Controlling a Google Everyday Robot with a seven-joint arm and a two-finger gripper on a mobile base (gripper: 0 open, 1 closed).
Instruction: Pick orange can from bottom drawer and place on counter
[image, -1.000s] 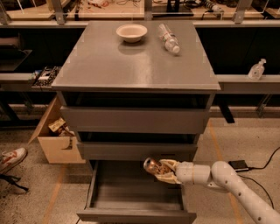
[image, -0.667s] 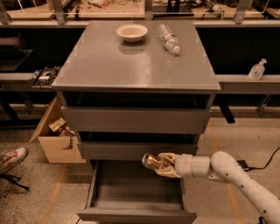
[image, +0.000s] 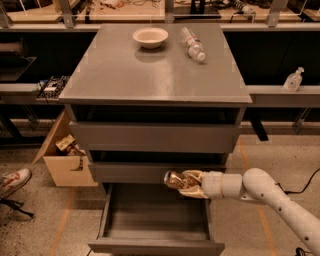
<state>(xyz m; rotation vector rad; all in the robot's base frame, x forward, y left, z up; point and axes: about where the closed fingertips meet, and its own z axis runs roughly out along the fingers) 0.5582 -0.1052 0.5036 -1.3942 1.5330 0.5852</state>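
The orange can (image: 175, 180) lies sideways in my gripper (image: 189, 183), silver end facing left. The gripper is shut on it and holds it above the open bottom drawer (image: 156, 245), just in front of the middle drawer front. The drawer is pulled out and its inside shows nothing else. The grey counter (image: 150, 70) is the cabinet's top, well above the can. My white arm (image: 265, 192) reaches in from the lower right.
A pale bowl (image: 150, 37) and a clear plastic bottle (image: 193, 44) lie at the back of the counter. A cardboard box (image: 65, 160) stands left of the cabinet. A shoe (image: 12, 181) is at far left. A sanitizer bottle (image: 293, 80) stands on the right shelf.
The gripper with the can has risen slightly and drawn a little away from the drawer; the arm's elbow has lifted.
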